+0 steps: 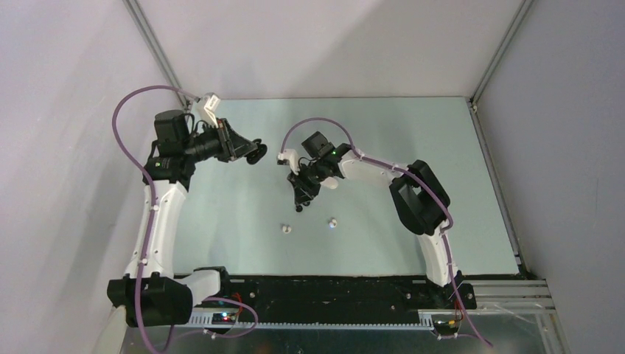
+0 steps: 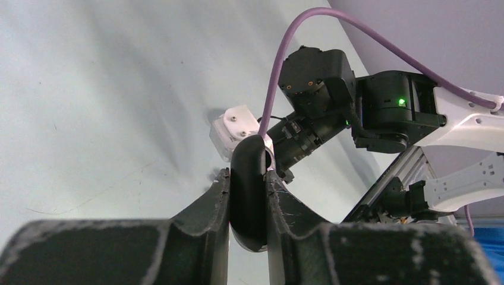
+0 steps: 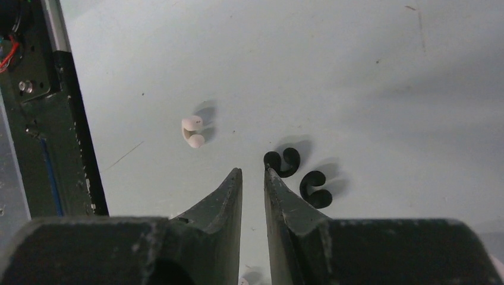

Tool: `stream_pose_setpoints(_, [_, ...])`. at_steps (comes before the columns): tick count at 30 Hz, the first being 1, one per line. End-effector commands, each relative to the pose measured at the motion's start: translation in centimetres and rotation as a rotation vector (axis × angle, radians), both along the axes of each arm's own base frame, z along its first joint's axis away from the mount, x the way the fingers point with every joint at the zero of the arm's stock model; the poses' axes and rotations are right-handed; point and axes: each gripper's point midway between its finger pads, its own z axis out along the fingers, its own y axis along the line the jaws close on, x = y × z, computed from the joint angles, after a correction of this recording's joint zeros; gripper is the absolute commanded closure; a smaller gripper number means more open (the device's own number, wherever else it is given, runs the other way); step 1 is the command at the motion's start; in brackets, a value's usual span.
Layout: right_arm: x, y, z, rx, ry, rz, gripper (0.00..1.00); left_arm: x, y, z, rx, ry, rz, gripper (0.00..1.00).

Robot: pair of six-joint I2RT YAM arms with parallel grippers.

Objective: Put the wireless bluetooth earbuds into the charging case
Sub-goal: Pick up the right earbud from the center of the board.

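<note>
My left gripper (image 2: 248, 175) is shut on a black oval charging case (image 2: 249, 208), held on edge between the fingers and lifted off the table; in the top view this gripper (image 1: 256, 153) is at the back left. Two black earbuds (image 3: 284, 161) (image 3: 315, 189) lie side by side on the table just right of my right gripper (image 3: 252, 171). Its jaws stand a narrow gap apart with nothing between them, and the right fingertip is at the edge of the nearer black bud. A white earbud (image 3: 192, 132) lies to the left. From above, two white earbuds (image 1: 286, 229) (image 1: 332, 222) lie nearer than the right gripper (image 1: 300, 204).
The black base rail (image 1: 332, 291) runs along the near edge, also seen as the rail (image 3: 65, 119) at the left of the right wrist view. Grey walls enclose the pale table (image 1: 413, 140). The right arm (image 2: 380, 107) reaches across in front of the left gripper.
</note>
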Motion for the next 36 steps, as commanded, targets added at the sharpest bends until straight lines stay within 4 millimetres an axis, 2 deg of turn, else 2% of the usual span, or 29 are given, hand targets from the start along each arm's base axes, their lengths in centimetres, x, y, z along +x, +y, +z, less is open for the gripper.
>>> stream_pose_setpoints(1, [-0.5,-0.6,1.6,0.037,-0.032,0.094,0.77,0.0,0.1,1.9,-0.02,-0.042,0.007,1.0])
stream_pose_setpoints(2, [-0.3,-0.8,1.0,0.023,-0.037,0.105,0.78,0.0,0.1,2.0,-0.024,-0.042,0.007,1.0])
stream_pose_setpoints(8, [1.1,-0.8,0.3,-0.028,-0.084,0.145,0.78,-0.2,0.3,1.7,-0.023,-0.036,0.02,1.0])
stream_pose_setpoints(15, [1.0,-0.1,-1.1,-0.065,0.013,0.046,0.8,-0.5,0.4,2.0,-0.024,-0.046,0.025,1.0])
stream_pose_setpoints(19, [0.3,0.0,-0.8,-0.064,0.042,0.024,0.81,-0.8,0.5,2.0,-0.022,-0.05,0.032,1.0])
stream_pose_setpoints(24, [-2.0,-0.6,0.1,0.02,-0.048,0.288,0.75,-1.0,0.7,2.0,-0.019,-0.057,0.041,1.0])
stream_pose_setpoints(28, [-3.0,-2.1,1.1,0.113,-0.306,0.595,0.69,-1.0,0.8,1.8,-0.02,-0.053,0.041,1.0])
stream_pose_setpoints(29, [-3.2,-2.6,0.4,0.124,-0.378,0.675,0.67,-1.0,0.8,1.8,-0.019,-0.053,0.042,1.0])
stream_pose_setpoints(30, [-2.8,-2.6,0.8,0.133,-0.446,0.701,0.65,-0.9,0.8,1.8,-0.019,-0.053,0.044,1.0])
stream_pose_setpoints(32, [-2.8,-3.0,0.0,0.139,-0.538,0.786,0.64,-0.9,0.9,1.6,-0.017,-0.048,0.046,1.0])
stream_pose_setpoints(36, [-2.7,-3.2,-0.7,0.172,-0.677,0.938,0.65,-0.8,1.0,1.2,-0.014,-0.042,0.05,1.0])
